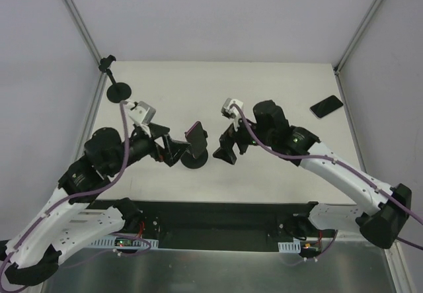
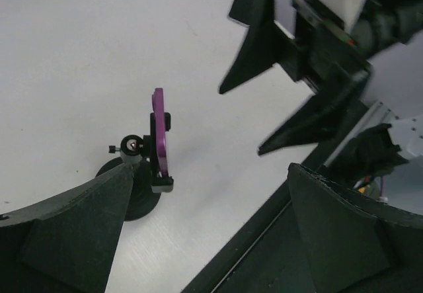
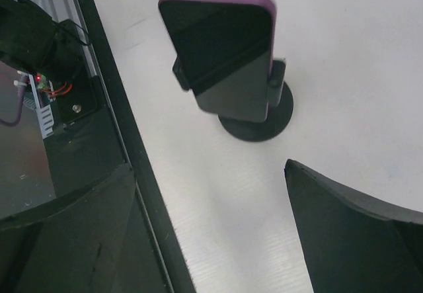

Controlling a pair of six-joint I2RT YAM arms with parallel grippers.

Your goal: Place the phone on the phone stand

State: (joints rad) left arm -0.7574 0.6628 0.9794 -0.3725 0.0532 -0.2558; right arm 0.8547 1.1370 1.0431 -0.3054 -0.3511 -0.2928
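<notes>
"Purple-edged phone [image 1: 195, 134] — where?"
"On the stand [image 1: 195, 159], long axis upright, between the 2 grippers."
"Fingers?"
"Left gripper [image 1: 177, 151] open and empty, just beside the stand. Right gripper [image 1: 221, 149] open and empty, opposite. Right looks nearer — I'd back both straight away from the stand."

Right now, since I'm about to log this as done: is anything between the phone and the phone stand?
Nothing visible. The phone already sits clipped on the phone stand. The left gripper and the right gripper flank it, both open and holding nothing.
</notes>
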